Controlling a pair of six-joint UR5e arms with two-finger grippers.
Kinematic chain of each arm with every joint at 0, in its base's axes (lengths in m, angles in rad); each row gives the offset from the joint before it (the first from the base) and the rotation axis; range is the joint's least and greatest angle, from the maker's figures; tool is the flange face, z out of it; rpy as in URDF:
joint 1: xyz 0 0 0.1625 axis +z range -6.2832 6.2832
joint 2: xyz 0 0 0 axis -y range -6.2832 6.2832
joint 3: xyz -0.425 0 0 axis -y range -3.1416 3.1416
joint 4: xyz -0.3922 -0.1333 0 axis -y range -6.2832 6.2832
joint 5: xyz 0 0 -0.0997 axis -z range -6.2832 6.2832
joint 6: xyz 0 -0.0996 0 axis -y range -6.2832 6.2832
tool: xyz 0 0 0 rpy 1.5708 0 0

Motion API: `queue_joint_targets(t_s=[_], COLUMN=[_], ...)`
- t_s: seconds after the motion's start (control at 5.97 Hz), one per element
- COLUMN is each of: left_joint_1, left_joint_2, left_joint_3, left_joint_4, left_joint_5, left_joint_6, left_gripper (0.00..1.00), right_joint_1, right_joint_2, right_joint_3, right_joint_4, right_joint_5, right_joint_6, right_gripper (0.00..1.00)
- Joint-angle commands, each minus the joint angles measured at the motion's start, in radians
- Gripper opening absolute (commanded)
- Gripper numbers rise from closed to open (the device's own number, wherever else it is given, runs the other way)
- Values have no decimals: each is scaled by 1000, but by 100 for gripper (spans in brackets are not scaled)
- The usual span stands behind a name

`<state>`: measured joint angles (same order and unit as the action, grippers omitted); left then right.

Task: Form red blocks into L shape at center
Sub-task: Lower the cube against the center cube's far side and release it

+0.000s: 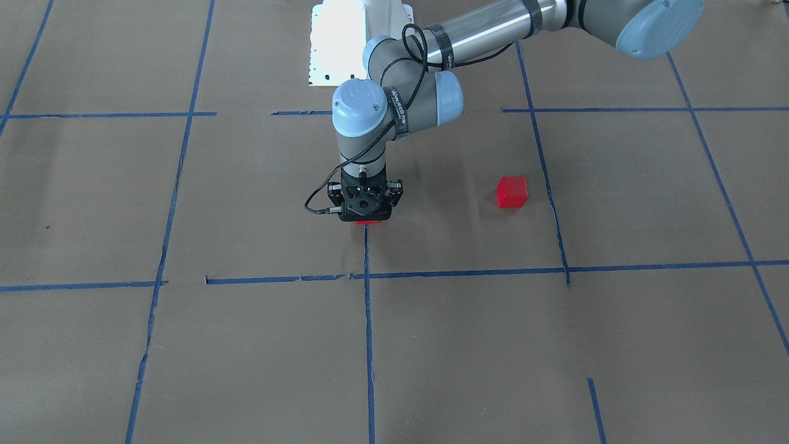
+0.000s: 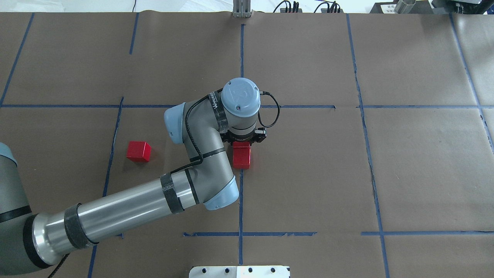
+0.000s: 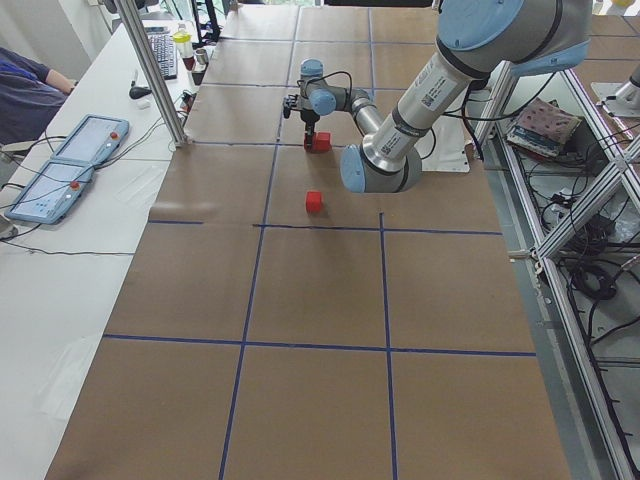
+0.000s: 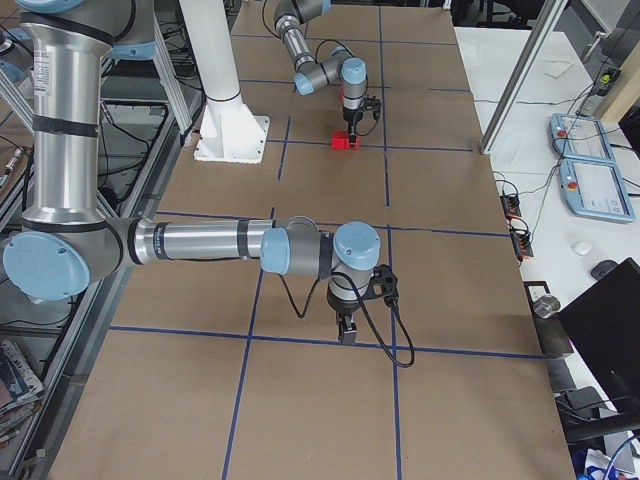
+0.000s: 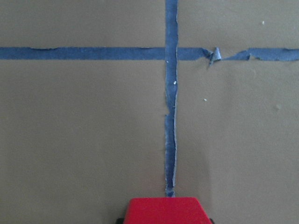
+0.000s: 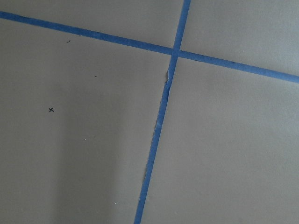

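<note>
Left hand: lowered over the center, its fingers closed against both sides of the first red block.
First red block: directly beneath the left hand, at the end of the blue tape line.
Second red block: touching the first at its 6 o'clock in the overhead view, clear of the hand.
Lone red block: well apart at the hand's 9 o'clock, just inside the center's edge.
Right hand: far along the worktop; whether it is open or closed cannot be told.

Silver-grey arm, pale-blue joint caps, black cable, white base
</note>
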<state>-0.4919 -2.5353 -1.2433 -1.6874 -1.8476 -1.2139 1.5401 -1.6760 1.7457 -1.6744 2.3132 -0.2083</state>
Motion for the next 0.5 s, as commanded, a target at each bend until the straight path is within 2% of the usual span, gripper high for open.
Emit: queue_joint_targets(t_s=[0.0, 0.34], left_joint_1=[4, 4], left_joint_2=[1, 1], left_joint_3=[-1, 1], left_joint_4=[0, -2], left_joint_5=[-1, -1], left_joint_6=[28, 28], left_gripper=[10, 18], right_joint_1=[0, 0], right_joint_2=[-1, -1], right_joint_3=[0, 0], right_joint_4=[-1, -1], right_joint_5=[0, 0], right_joint_6=[-2, 0], right_gripper=[99, 99])
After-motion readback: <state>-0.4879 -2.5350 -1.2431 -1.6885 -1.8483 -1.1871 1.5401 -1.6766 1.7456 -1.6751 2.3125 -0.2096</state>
